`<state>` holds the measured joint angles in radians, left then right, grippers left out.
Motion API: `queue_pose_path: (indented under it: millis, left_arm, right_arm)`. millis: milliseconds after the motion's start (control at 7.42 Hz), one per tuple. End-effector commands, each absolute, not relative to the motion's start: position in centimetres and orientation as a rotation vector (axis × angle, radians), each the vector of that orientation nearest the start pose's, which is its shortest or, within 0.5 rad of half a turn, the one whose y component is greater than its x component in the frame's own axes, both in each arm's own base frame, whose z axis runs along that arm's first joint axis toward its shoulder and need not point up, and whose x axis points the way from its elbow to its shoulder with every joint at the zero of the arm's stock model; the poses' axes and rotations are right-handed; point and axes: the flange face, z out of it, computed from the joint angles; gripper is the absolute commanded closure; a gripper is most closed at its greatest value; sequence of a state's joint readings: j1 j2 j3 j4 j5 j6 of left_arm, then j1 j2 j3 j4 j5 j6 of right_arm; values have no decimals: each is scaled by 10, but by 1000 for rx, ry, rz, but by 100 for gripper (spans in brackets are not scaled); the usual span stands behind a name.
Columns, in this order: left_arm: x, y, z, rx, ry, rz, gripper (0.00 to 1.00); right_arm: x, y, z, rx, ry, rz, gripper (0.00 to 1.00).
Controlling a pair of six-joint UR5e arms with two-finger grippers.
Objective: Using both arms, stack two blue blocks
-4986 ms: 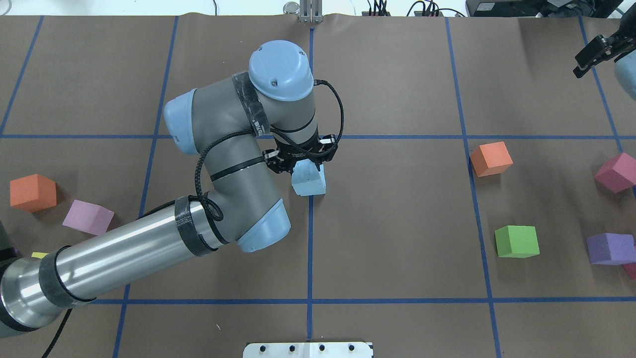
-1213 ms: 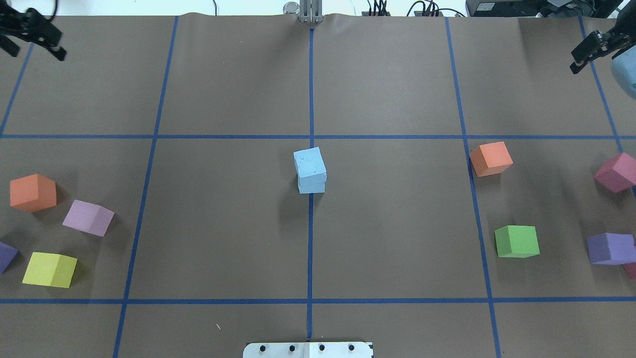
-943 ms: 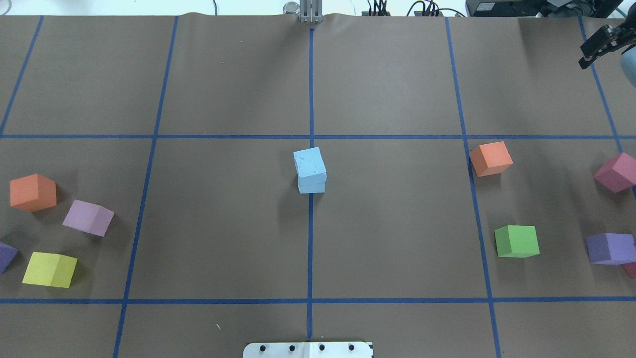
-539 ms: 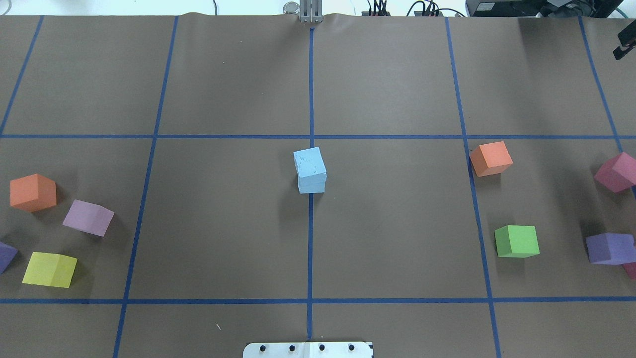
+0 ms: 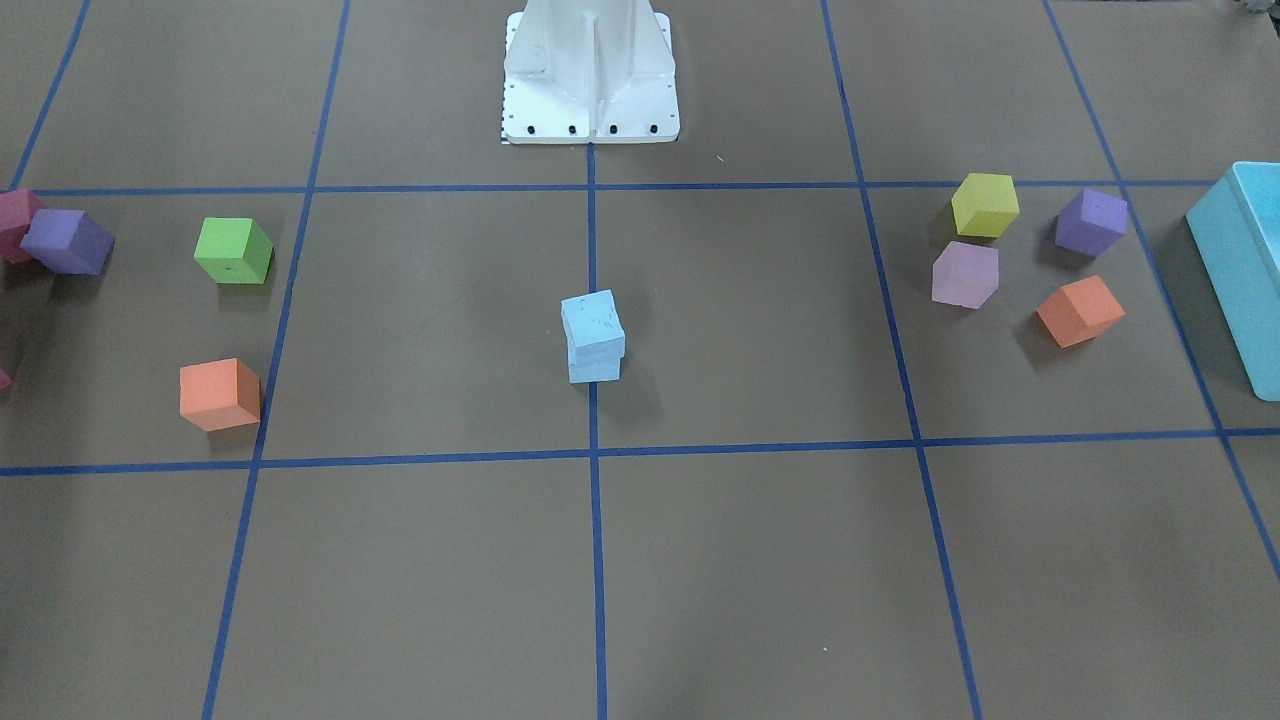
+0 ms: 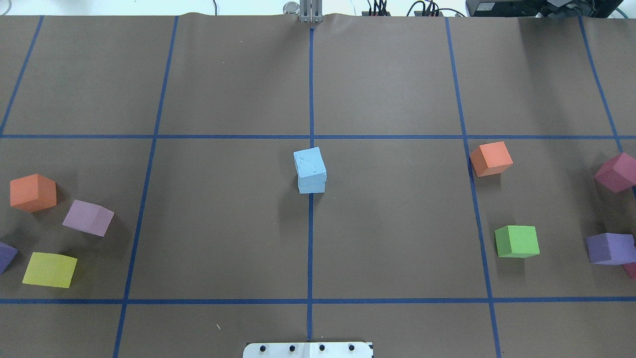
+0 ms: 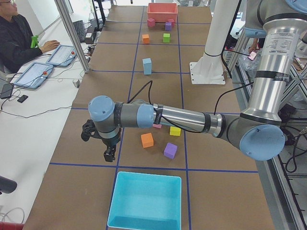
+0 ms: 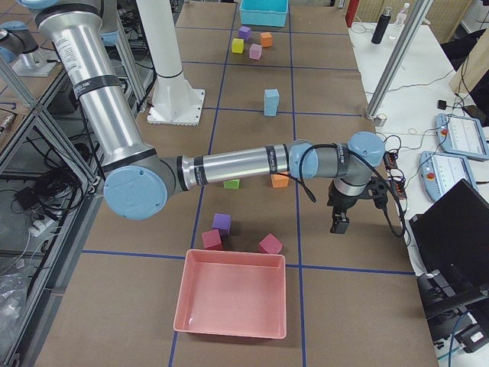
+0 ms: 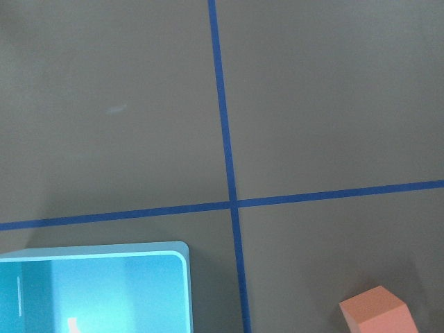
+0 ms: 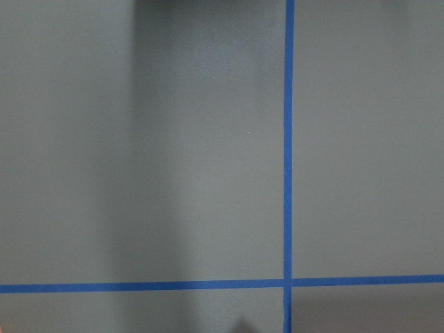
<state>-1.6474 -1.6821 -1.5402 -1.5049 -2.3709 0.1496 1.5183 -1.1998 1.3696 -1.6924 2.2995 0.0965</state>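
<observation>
I read the work surface as a table (image 6: 223, 223) covered in brown paper and divided into large squares by blue tape lines (image 6: 310, 248); the white base mount (image 5: 590, 70) stands at top centre of the front-facing view. In the left-end view an operator (image 7: 14, 38) sits at upper left behind tablets (image 7: 62, 55), with a turquoise bin (image 7: 146, 175) at bottom centre and a pink bin (image 7: 162, 5) at top centre. The blue blocks (image 6: 310, 171) stand at the centre of the overhead frame, on the vertical tape line just below the upper horizontal line. They are two pale sky-blue matte cubes, one resting on the other; the upper block (image 5: 592, 322) is turned slightly against the lower block (image 5: 594, 368), so its edges do not line up, and its top face carries small dents. Nothing touches the stack. Loose cubes lie well apart from it: an orange cube (image 6: 491, 158) and a green cube (image 6: 516, 241) at right, and a lilac cube (image 6: 88, 218) and a yellow cube (image 6: 49, 269) at left. The left arm (image 7: 182, 117) reaches across the lower half of the left-end view, and the left gripper (image 7: 98, 143) hangs over the table near the turquoise bin. The right arm (image 8: 229, 164) holds the right gripper (image 8: 355, 206) at centre right of the right-end view. For both grippers I cannot tell whether the fingers are apart or together.
</observation>
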Motion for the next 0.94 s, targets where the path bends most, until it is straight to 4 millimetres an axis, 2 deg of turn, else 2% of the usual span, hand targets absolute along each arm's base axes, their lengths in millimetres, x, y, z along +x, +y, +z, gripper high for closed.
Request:
queue_pose_path:
  millis: [0,809]
  left_arm:
    - [-105,-528,666,103,793,67,3]
    - [-108,-534,661,108,794,57,3]
  right_arm:
    - [37,-641,586,-28,-727,0,0]
    - [36,-643,582,-23,-731,-2,0]
